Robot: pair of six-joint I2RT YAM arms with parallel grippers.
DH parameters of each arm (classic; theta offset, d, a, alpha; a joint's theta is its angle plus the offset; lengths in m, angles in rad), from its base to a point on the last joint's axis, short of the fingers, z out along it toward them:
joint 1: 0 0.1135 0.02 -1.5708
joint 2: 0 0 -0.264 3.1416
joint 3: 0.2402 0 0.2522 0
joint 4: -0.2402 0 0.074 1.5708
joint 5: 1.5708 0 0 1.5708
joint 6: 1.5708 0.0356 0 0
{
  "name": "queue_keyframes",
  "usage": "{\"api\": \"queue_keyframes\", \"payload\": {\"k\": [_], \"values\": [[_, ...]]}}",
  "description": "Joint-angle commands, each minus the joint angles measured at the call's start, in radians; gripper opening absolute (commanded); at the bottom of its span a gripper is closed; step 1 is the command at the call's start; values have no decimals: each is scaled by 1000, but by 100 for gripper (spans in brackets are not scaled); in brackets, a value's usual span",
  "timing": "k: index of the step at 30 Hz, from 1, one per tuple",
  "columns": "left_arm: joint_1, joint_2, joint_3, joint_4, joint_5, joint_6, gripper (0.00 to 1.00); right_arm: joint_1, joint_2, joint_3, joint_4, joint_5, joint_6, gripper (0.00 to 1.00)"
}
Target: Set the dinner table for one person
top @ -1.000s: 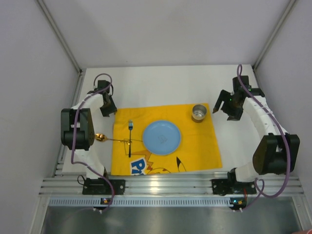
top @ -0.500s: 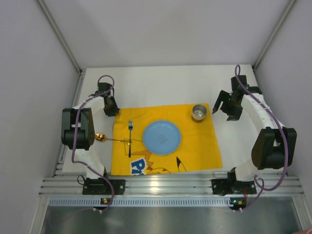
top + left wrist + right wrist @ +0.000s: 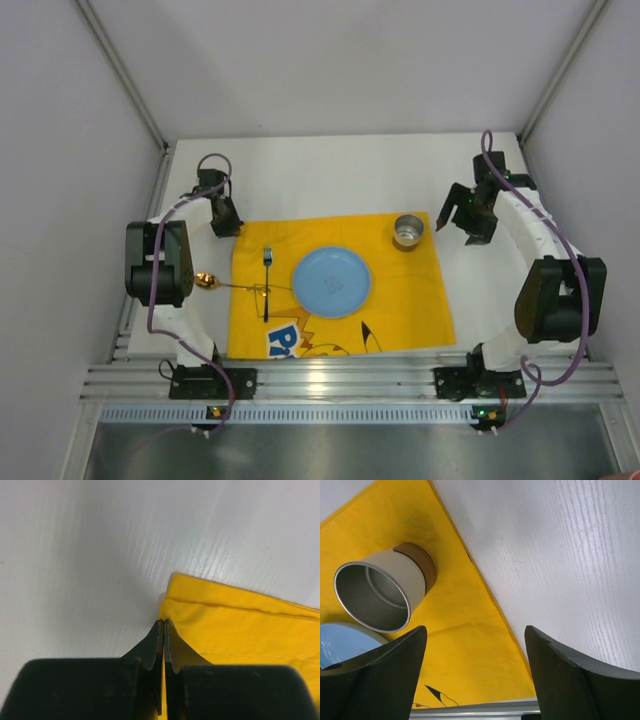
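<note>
The white dinner table [image 3: 330,180] bears a yellow cartoon-printed mat [image 3: 400,300]. On the mat lie a blue plate [image 3: 331,282], a black fork [image 3: 267,280] left of it, and a metal cup [image 3: 407,232] at the far right. A gold spoon [image 3: 212,283] lies across the mat's left edge. My left gripper [image 3: 226,222] is shut at the mat's far left corner [image 3: 172,605], with yellow cloth showing between its jaws [image 3: 164,622]. My right gripper [image 3: 462,222] is open and empty above the mat's right edge [image 3: 475,630], right of the cup [image 3: 380,592].
Grey enclosure walls stand close on both sides and at the back. A metal rail [image 3: 330,380] runs along the near edge, also showing in the right wrist view [image 3: 470,709]. Bare white table shows beyond the mat [image 3: 75,555] and to its right [image 3: 570,555].
The right gripper has shifted slightly toward the far side, staying open. The left gripper has moved slightly and closed at the mat corner. The mat and tableware have not moved.
</note>
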Motion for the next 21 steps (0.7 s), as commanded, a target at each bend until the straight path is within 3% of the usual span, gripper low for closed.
{"api": "queue_keyframes", "payload": {"k": [1, 15, 20, 21], "values": [[18, -8, 15, 25, -64, 3, 0, -9, 12, 46, 5, 14, 1, 79], [44, -137, 9, 97, -101, -25, 0, -8, 38, 47, 8, 17, -16, 79], [46, -97, 21, 103, -94, -26, 0, -6, 44, 46, 8, 11, -19, 79], [46, -70, 26, 103, -96, -28, 4, -9, 46, 49, 8, 8, -19, 79]]}}
